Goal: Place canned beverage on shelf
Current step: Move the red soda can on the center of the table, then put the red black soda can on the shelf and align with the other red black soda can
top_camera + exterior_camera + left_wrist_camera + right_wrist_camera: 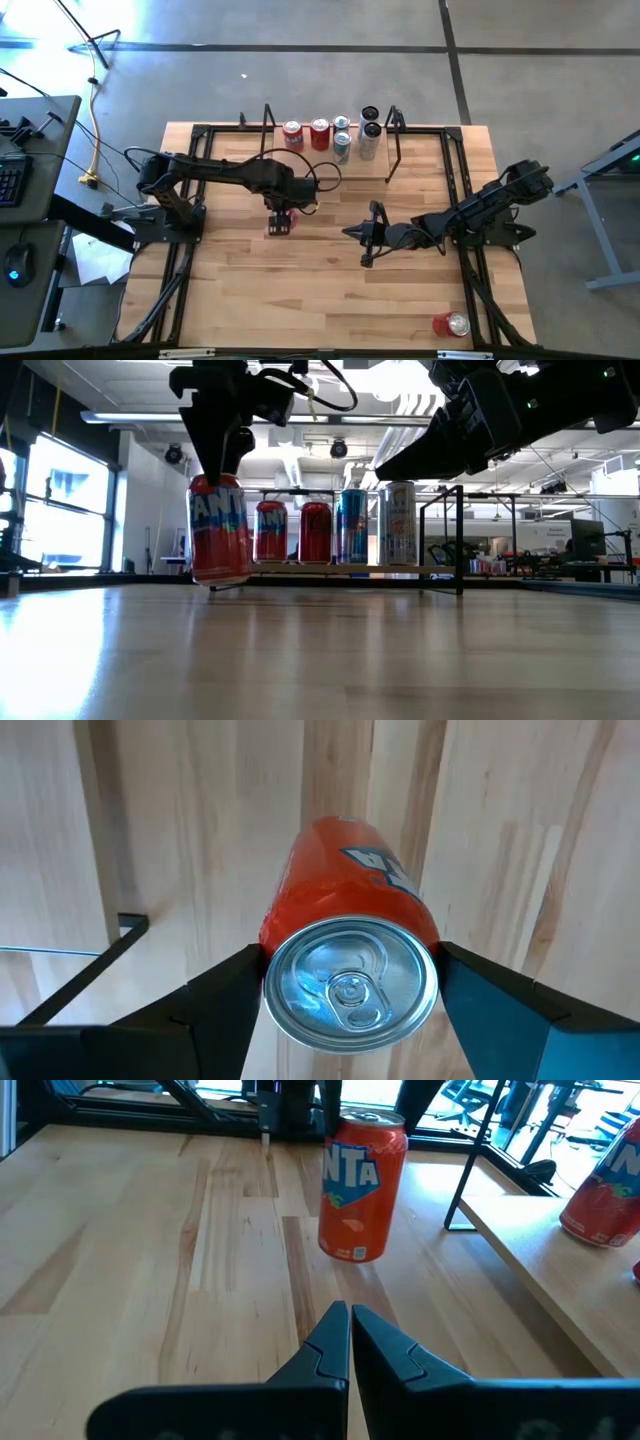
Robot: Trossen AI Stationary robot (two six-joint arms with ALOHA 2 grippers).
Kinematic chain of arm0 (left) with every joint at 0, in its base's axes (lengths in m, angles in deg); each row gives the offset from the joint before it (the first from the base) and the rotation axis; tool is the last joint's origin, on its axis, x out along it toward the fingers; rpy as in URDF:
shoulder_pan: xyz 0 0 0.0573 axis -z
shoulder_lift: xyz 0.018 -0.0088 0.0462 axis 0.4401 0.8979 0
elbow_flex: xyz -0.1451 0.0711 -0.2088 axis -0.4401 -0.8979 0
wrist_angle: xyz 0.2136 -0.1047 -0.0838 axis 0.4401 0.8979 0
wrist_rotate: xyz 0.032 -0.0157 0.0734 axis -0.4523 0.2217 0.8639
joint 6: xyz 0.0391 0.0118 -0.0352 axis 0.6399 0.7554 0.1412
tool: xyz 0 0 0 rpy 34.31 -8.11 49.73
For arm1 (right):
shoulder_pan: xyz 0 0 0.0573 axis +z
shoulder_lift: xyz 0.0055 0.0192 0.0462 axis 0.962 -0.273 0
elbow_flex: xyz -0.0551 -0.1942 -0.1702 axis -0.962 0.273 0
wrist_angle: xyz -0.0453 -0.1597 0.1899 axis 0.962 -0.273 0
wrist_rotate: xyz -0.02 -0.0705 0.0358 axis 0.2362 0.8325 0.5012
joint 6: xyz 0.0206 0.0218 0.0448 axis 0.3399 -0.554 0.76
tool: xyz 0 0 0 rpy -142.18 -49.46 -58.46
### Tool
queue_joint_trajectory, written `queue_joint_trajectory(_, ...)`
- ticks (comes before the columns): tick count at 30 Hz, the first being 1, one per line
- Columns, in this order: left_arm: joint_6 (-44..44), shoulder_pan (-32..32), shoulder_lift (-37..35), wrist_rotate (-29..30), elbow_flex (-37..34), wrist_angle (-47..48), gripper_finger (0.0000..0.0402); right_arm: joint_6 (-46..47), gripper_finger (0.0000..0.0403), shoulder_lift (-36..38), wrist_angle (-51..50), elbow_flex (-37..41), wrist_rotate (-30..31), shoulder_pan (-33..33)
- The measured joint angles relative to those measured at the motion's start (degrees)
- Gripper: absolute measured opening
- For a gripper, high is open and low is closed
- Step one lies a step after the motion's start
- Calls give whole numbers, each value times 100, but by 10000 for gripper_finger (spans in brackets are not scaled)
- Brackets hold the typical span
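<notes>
An orange Fanta can [218, 530] hangs in my left gripper [222, 468] above the table's middle left; it also shows in the high view [279, 226] and in the right wrist view [360, 1185]. The shelf [330, 165] stands at the far edge, a light board between black rod frames. Several cans [335, 525] stand upright in a row on it. My right gripper [350, 1320] is shut and empty, level above the table to the right of the can, pointing at it [352, 232]. My left gripper pinches the can's top end [275, 945] between its two fingers [225, 995], one on each side just below the rim. The fingers come from above, pointing down. The can hangs below them, slightly tilted, its bottom [352, 1252] just clear of the tabletop.
A red can [450, 324] stands upright near the table's front right corner. Black frame rails [185, 250] run along the table's left and right sides. Bare wood [300, 300] lies between the can and the near edge.
</notes>
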Motion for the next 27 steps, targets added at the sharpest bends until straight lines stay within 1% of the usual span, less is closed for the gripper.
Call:
queue_joint_trajectory(9,-47,-4,0,4,0,-123,278,2,0,0,-1,0,-25,0)
queue_joint_trajectory(13,-53,-4,0,-98,0,-208,295,18,0,0,-11,0,-25,0)
queue_joint_trajectory(20,-141,-5,-20,-101,13,-265,331,66,0,0,-124,0,-44,0)
queue_joint_trajectory(24,-157,-29,-20,-101,13,-246,337,79,0,0,-127,0,-44,0)
queue_joint_trajectory(27,-269,-44,-20,-88,13,-4,337,81,0,0,-127,0,-44,0)
